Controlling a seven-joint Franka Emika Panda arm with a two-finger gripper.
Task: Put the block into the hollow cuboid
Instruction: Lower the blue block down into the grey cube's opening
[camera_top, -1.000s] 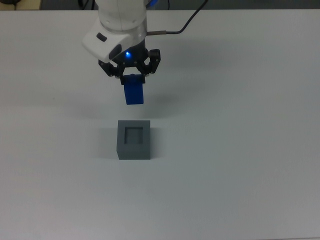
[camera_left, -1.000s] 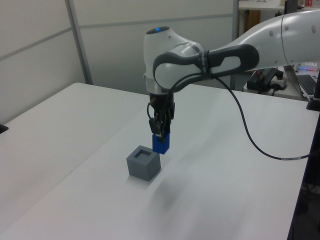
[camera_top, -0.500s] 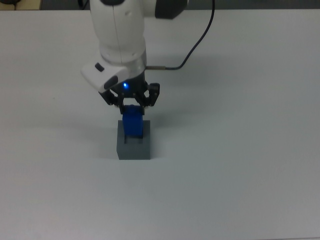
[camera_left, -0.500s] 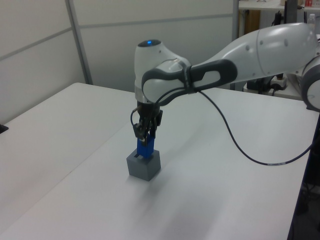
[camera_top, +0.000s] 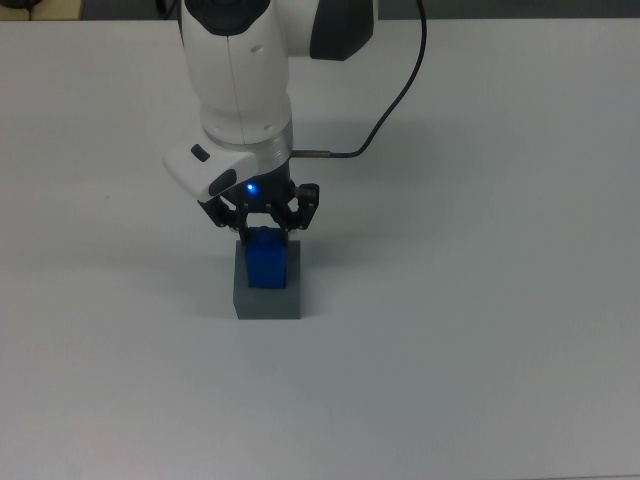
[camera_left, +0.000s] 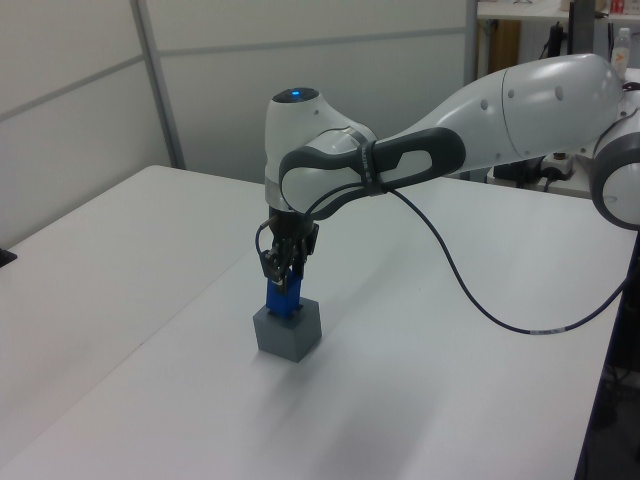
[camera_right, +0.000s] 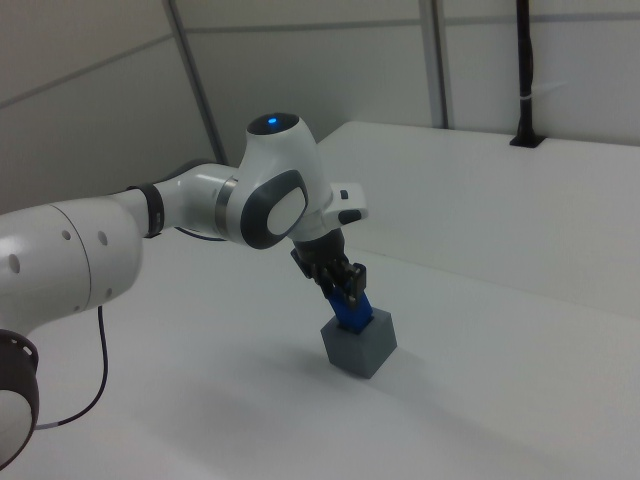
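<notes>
The bright blue block (camera_top: 266, 261) is held upright in my gripper (camera_top: 264, 236), whose fingers are shut on its upper part. Its lower end sits in the square recess of the grey hollow cuboid (camera_top: 268, 298), which stands on the white table. The left view shows the blue block (camera_left: 280, 300) sticking up out of the grey cuboid (camera_left: 288, 332) under the gripper (camera_left: 282, 284). From the right view the block (camera_right: 352, 312) leans slightly above the cuboid (camera_right: 361, 346), with the gripper (camera_right: 345, 290) right over it. The recess itself is hidden by the block.
The white table (camera_top: 480, 330) stretches around the cuboid. A black cable (camera_top: 385, 110) runs from the wrist toward the top view's upper right. In the left view, a desk with equipment (camera_left: 560, 160) stands behind the table's far edge.
The gripper has carried the block from beside the cuboid to directly over it and lowered it; the block's lower end now sits in the recess.
</notes>
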